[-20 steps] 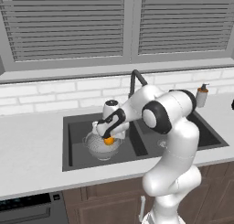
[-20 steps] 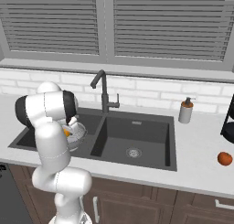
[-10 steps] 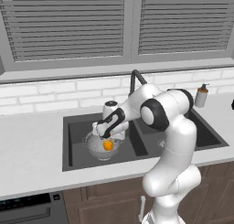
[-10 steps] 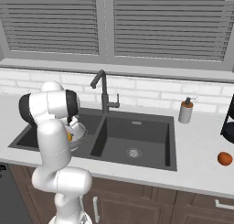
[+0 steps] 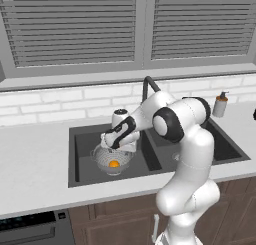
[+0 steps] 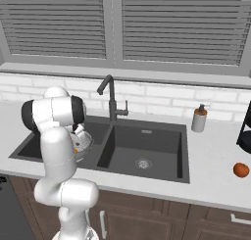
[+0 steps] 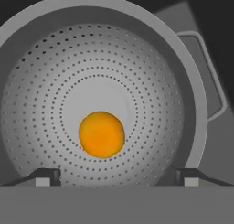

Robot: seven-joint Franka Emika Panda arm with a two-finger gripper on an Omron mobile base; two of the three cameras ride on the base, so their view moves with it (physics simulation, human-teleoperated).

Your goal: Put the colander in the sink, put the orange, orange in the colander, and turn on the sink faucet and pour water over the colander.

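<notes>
The colander (image 5: 103, 159) stands in the left basin of the sink (image 5: 80, 144), a round perforated metal bowl. One orange (image 5: 114, 164) lies loose on its bottom, seen close up in the hand view as orange (image 7: 101, 134) inside the colander (image 7: 151, 72). My gripper (image 5: 112, 144) hovers just above the colander rim, pointing down, and is open; in the hand view the gripper (image 7: 118, 175) has its tips wide apart and clear of the fruit. A second orange (image 6: 240, 169) rests on the counter far right. The sink faucet (image 5: 147, 86) stands behind the divider, with no water running.
A white soap bottle (image 6: 198, 119) stands to the right of the right basin (image 6: 147, 146), which holds a round drain (image 6: 143, 163). A dark rack (image 6: 245, 131) sits at the right edge. My arm (image 5: 175, 124) reaches across the divider in front of the faucet (image 6: 110, 94).
The orange has left my gripper and dropped to the colander's bottom. The jaws have spread wider and the hand has stayed above the colander.
</notes>
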